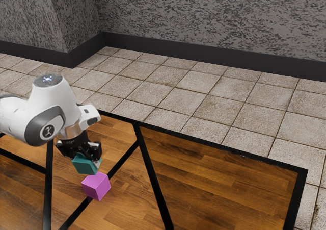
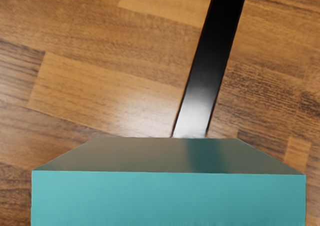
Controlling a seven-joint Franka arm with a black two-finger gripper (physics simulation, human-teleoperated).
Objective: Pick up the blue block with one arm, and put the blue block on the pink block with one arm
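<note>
The gripper (image 1: 83, 157) holds the blue block (image 1: 84, 165) between its two black fingers, which press on it from two sides. The block hangs in the air, off the table (image 1: 214, 189).

The next move depends on how the blue block stands to the pink block (image 1: 96, 185). In the exterior view the blue block is above the pink block and a little toward the exterior view's left of it. Its lower edge comes very near the pink block's top face. I cannot tell whether the two touch or a thin gap remains. I judge that the hand needs a small shift toward the pink block's centre before it goes down and lets go; otherwise the blue block may land half off the edge and tip.

The blue block looks more teal than pure blue. It is a plain cube with flat, smooth faces and sharp edges, about the same size as the pink block. It has no long axis. In the wrist view it (image 2: 168, 196) sits squarely under the hand, with a black stripe (image 2: 210, 70) on the wood beyond it.
</note>
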